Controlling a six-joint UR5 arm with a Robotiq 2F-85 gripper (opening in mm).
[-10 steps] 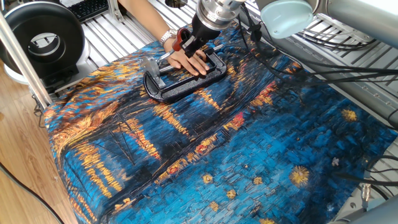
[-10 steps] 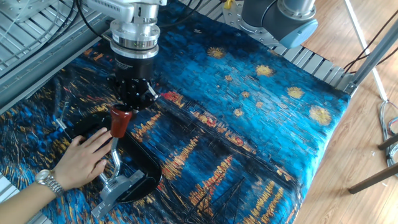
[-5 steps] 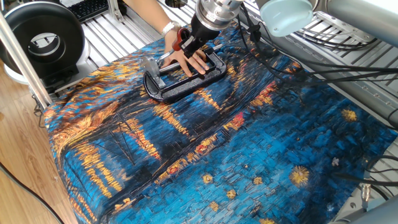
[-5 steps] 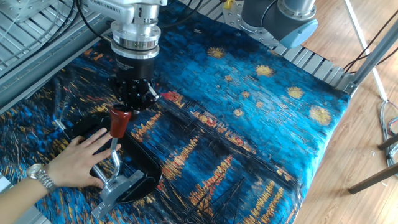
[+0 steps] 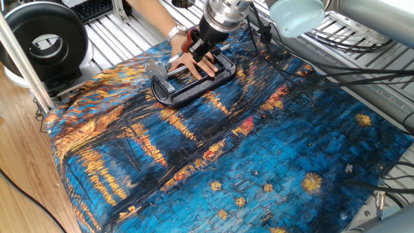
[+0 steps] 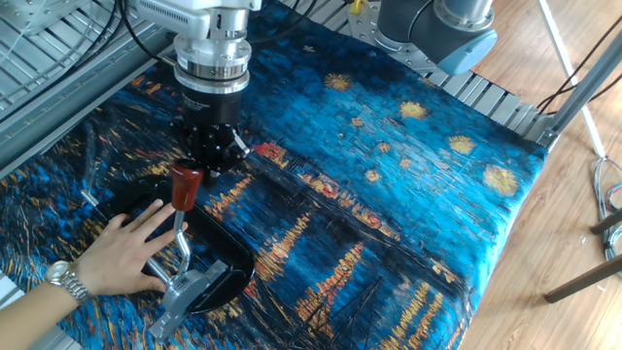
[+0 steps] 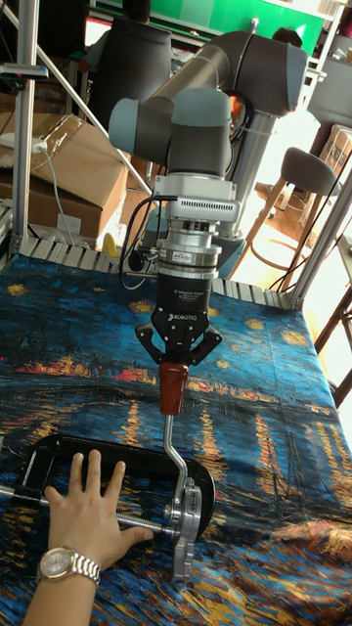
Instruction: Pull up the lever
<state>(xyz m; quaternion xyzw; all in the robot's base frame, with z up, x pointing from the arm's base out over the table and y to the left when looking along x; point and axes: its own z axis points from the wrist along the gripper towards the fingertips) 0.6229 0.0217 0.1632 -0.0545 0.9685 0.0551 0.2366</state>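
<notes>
Item 1: your black two-finger gripper (image 7: 177, 364). Its fingers (image 7: 203, 344) pinch the red tip of the thin curved silver metal lever (image 7: 174, 445) from above; contact shows best in the tall fixed view.

Item 2: the lever. It stands near upright on the silver hinge bracket (image 7: 183, 523), red tip topmost, at the far-left part of the desk as one fixed view shows it (image 5: 187, 44). Change over the last second: in the other fixed view the red tip (image 6: 186, 186) sits about where it was before, and the arm below it reads about as steep. Judged state: late in the lift, little travel remaining.

Item 3: the black oval cast-iron clamp frame (image 7: 127, 457). It lies flat on the cloth, pressed down by a person's bare hand (image 7: 90, 509) wearing a metal wristwatch (image 7: 63, 564).

Item 4: the blue-and-orange painted cloth (image 5: 259, 149) covering the desk.

Caution: the hand lies just beside the lever's base; keep your motion upward only.
</notes>
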